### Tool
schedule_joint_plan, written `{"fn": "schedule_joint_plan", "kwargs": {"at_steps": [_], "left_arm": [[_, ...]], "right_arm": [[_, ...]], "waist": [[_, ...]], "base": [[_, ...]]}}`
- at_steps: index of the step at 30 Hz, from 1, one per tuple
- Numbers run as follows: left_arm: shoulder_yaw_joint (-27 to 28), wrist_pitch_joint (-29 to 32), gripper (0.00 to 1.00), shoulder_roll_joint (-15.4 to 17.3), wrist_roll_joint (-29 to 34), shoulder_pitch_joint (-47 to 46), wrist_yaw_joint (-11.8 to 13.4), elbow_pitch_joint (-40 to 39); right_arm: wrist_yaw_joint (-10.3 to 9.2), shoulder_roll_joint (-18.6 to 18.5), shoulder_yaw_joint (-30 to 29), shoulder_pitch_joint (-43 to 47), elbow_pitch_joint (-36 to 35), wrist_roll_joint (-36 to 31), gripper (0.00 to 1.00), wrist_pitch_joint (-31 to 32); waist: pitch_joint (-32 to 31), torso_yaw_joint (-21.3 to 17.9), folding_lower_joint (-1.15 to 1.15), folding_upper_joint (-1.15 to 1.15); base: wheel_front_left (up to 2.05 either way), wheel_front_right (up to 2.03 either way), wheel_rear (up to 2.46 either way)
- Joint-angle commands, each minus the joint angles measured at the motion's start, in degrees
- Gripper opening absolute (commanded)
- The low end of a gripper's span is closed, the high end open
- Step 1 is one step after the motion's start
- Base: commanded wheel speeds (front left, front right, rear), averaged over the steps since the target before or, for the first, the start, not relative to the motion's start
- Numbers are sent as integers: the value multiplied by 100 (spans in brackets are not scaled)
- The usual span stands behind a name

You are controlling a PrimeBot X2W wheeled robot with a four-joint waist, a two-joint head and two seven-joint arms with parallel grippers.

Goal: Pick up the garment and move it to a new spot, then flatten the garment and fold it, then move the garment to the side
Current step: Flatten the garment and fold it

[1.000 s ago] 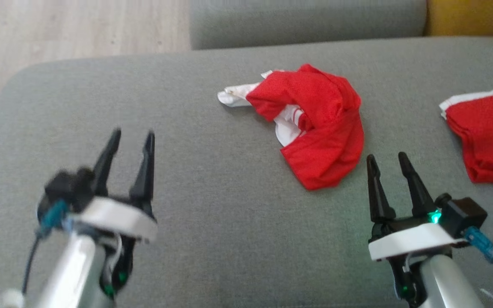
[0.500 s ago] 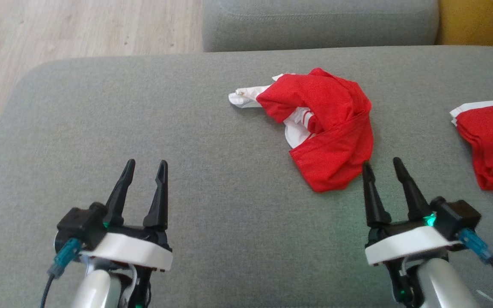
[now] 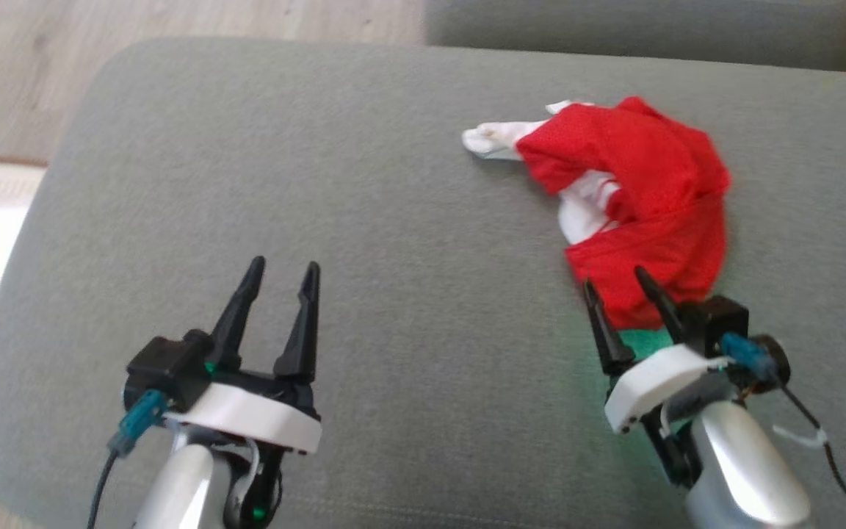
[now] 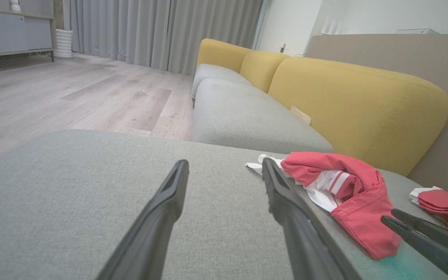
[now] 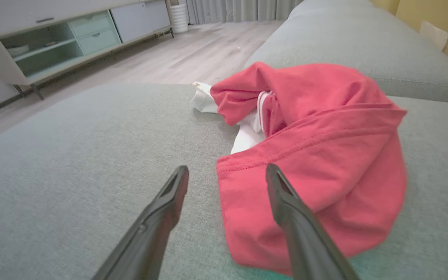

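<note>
Grey sofa cushion (image 3: 393,220) is occupied at its far right by the crumpled red-and-white garment (image 3: 636,184). The right gripper (image 3: 614,277) is poised over the garment's near hem, spread wide and empty. The left gripper (image 3: 285,263) is held open and empty, well apart. A thick fold should be pinched low, then lifted.

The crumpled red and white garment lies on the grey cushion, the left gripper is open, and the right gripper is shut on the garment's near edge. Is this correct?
Not quite: the right gripper is open, not shut. The right wrist view shows its fingers apart at the near edge of the garment, gripping nothing. The grey cushion and the open left gripper are as stated.
</note>
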Motion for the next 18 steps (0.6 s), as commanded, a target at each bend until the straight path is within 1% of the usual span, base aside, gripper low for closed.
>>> {"fn": "schedule_joint_plan", "kwargs": {"at_steps": [1, 7, 13, 14, 15, 16, 18], "left_arm": [[105, -30, 100, 7, -61, -316, 7, -162], [-49, -30, 100, 6, -177, -379, 80, -162], [-133, -30, 100, 6, -233, -413, 133, -152], [-140, -30, 100, 6, -237, -415, 142, -152], [-147, -30, 100, 6, -241, -416, 150, -149], [-152, -30, 100, 6, -243, -416, 160, -142], [-153, -30, 100, 5, -251, -416, 177, -126]], "right_arm": [[-5, -6, 30, -352, 63, -154, 100, 14], [-5, -6, -464, -837, 957, -639, 100, 110], [-5, -6, -601, -1125, 1646, -799, 100, 102], [-5, -6, -610, -1161, 1723, -800, 74, 75], [-5, -6, -602, -1197, 1783, -770, 5, 22], [-5, -6, -584, -1234, 1833, -740, 0, -39], [-5, -6, -536, -1307, 1894, -651, 0, -177]], "waist": [[164, 241, 0, 0], [291, 565, 0, 0], [344, 706, 0, 0], [345, 712, 0, 0], [342, 715, 0, 0], [334, 711, 0, 0], [303, 685, 0, 0]], "base": [[0, 0, 0], [0, 0, 0], [0, 0, 0], [0, 0, 0], [0, 0, 0], [0, 0, 0], [0, 0, 0]]}}
